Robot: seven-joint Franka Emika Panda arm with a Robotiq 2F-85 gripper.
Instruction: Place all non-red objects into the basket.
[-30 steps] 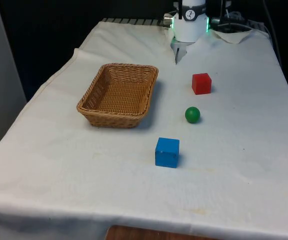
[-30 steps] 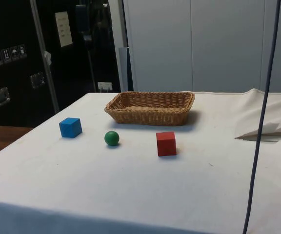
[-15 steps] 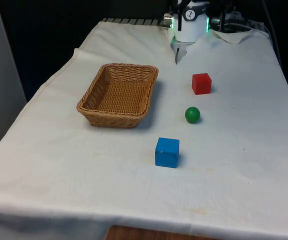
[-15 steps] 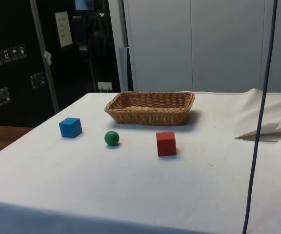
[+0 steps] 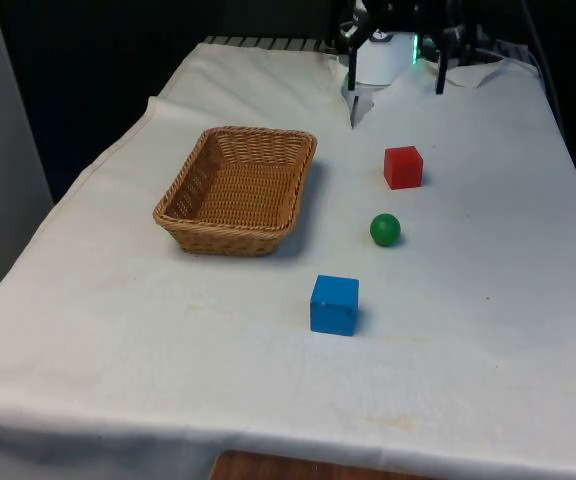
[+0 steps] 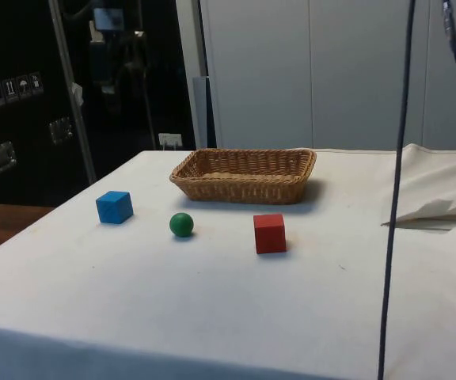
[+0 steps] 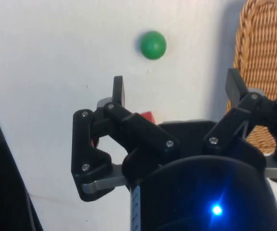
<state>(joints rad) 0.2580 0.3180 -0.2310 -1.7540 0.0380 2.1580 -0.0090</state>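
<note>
A woven basket [image 5: 236, 190] [image 6: 245, 174] stands towards the front view's left. To its right lie a red cube [image 5: 403, 167] [image 6: 269, 233], a green ball [image 5: 385, 229] [image 6: 181, 224] and, nearest the front edge, a blue cube [image 5: 334, 304] [image 6: 114, 207]. My gripper [image 7: 176, 85] [image 5: 394, 55] hangs high over the table's far end, open wide with nothing between its fingers. The wrist view looks down past it at the green ball [image 7: 153, 44], a sliver of the red cube [image 7: 147, 117] and the basket's rim [image 7: 266, 72].
A bunched fold of white cloth [image 5: 478, 70] [image 6: 442, 207] lies at the far end near the robot's base. A dark cable [image 6: 394, 198] hangs down through the side view. Open cloth surrounds the three objects.
The arm has swung so that the black gripper now shows at the top of the front view, and it has shifted left in the side view. Basket, cubes and ball have not moved.
</note>
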